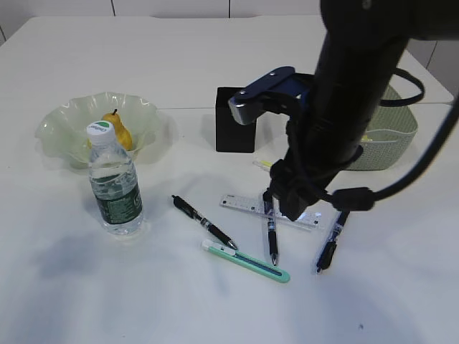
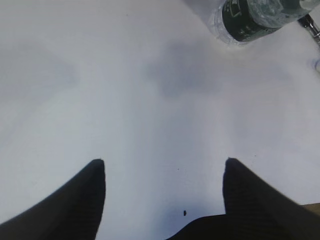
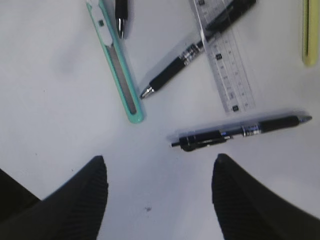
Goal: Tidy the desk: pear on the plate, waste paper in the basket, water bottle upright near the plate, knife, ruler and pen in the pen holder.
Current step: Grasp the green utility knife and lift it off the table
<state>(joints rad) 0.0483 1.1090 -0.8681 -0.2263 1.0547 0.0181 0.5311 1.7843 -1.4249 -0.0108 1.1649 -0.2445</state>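
Exterior view: on the white table (image 1: pixel 215 57), the pear (image 1: pixel 119 130) is seen in the plate (image 1: pixel 64 118) near the left edge, the water bottle (image 1: pixel 115 190) upright beside it.

Left wrist view: the left end effector (image 2: pixel 164 167) is spread above bare table.

Right wrist view: the right end effector (image 3: pixel 160 165) is spread, empty, over a pen (image 3: pixel 240 131), the ruler (image 3: pixel 226 57) and the knife (image 3: pixel 116 65).

Slanted exterior view over the desk (image 1: pixel 215 308); both wrist views close, straight down, sharing its pens (image 3: pixel 240 131).

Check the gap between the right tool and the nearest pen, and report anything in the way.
Nothing visible blocks it. In the right wrist view the right tool is open over bare table, and the nearest pen lies just ahead of its fingertips. The knife and ruler lie farther off.
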